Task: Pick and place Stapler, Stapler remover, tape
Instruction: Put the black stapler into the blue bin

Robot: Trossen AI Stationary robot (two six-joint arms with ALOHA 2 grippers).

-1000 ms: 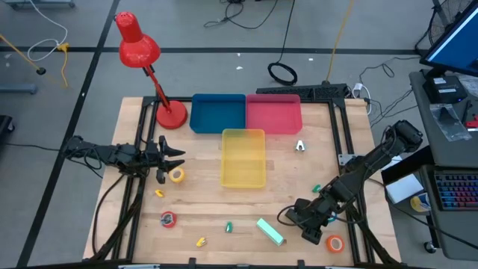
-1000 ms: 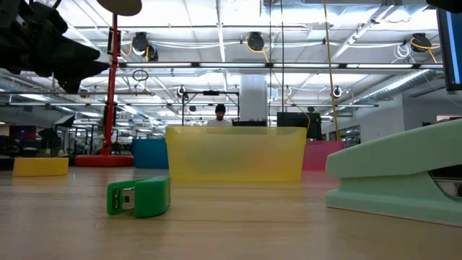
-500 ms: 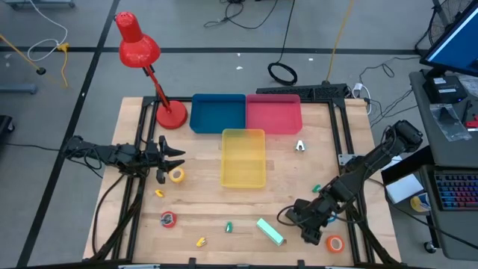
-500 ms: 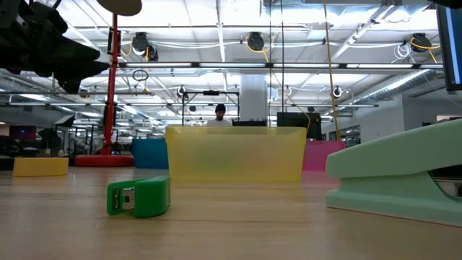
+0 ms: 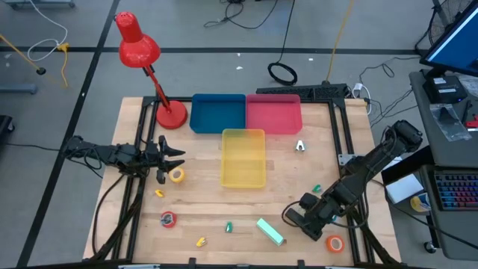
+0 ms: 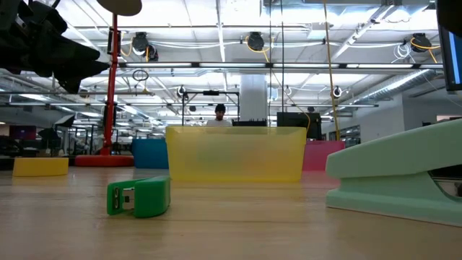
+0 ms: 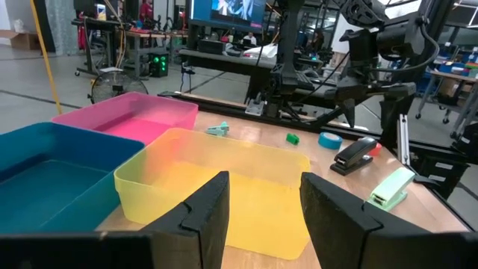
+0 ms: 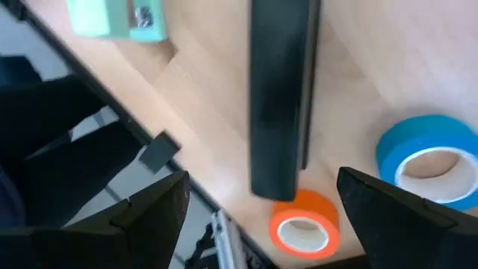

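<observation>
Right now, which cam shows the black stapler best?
Right wrist view: the black stapler lies lengthwise, large, between the open right gripper fingers. Left wrist view shows it small and distant. High view: the arm hides it. Low view: absent.

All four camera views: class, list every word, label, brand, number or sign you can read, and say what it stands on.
No text can be read in any view.
Monitor in the room behind the table, left wrist view: shows a picture, nothing readable.
Mint-green stapler, green stapler remover, yellow bin: no markings visible.
</observation>
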